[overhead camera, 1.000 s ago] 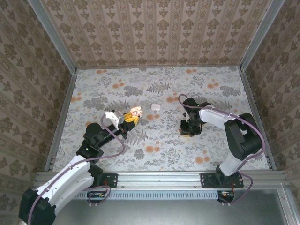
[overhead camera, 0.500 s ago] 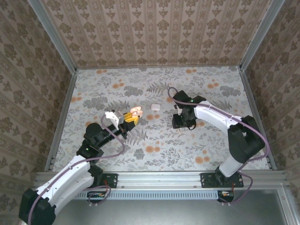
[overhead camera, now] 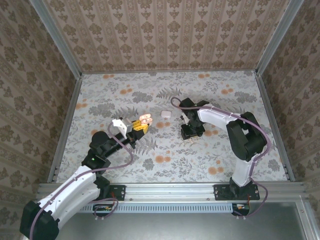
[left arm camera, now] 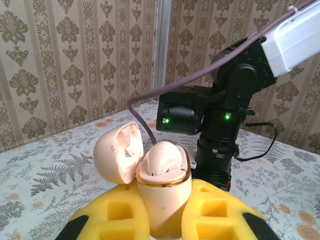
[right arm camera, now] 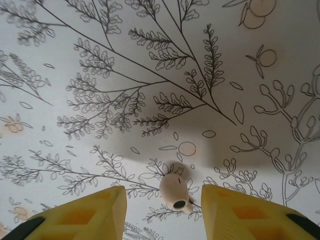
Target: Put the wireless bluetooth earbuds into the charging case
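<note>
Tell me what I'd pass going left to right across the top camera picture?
Open charging case held by the left gripper → small white object on the table → right gripper.

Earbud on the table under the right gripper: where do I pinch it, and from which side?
Pinch the earbud across its rounded body, probably coming straight down. It lies flat on the table, its long axis running between the fingers of the open right gripper, so they would close on its narrower sides.
</note>
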